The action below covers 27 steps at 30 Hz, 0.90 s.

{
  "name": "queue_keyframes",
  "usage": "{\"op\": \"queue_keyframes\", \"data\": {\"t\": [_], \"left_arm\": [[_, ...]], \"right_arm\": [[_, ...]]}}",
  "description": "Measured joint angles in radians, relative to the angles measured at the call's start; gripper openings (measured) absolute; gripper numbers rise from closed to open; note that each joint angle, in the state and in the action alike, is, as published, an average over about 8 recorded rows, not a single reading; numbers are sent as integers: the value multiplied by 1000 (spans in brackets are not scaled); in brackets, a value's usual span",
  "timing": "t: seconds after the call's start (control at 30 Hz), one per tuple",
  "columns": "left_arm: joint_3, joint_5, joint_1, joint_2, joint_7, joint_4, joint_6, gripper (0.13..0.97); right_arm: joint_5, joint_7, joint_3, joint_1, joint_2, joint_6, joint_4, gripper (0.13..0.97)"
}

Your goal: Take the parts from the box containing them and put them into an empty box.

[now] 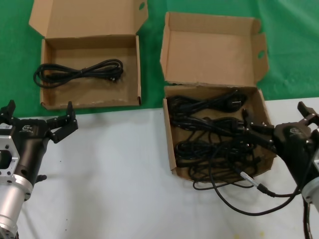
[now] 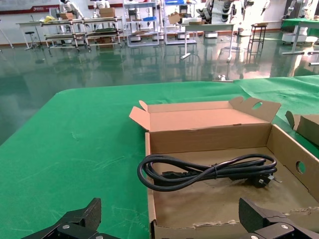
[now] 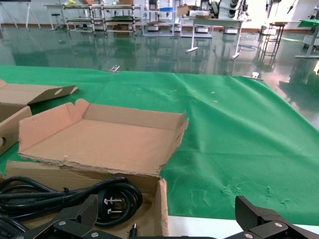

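One cable bundle already in the wide box (upper left). Several bundles left in the squarer box. Right claw spread above them; left claw spread, idle over desk.

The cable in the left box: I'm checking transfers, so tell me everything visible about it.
The cable is thin, black and rubbery-looking, folded into one long flat looped bundle with a plug at its end. It lies alone in the wide brown cardboard box, its left loop sticking out over the left wall, beyond the left gripper, which is open and not touching it.
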Motion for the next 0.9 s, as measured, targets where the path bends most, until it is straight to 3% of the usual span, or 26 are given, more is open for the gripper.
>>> {"op": "queue_keyframes", "data": {"t": [0.9], "left_arm": [[0, 0, 0, 0, 0, 0, 0, 966]], "right_arm": [[0, 0, 0, 0, 0, 0, 0, 966]]}}
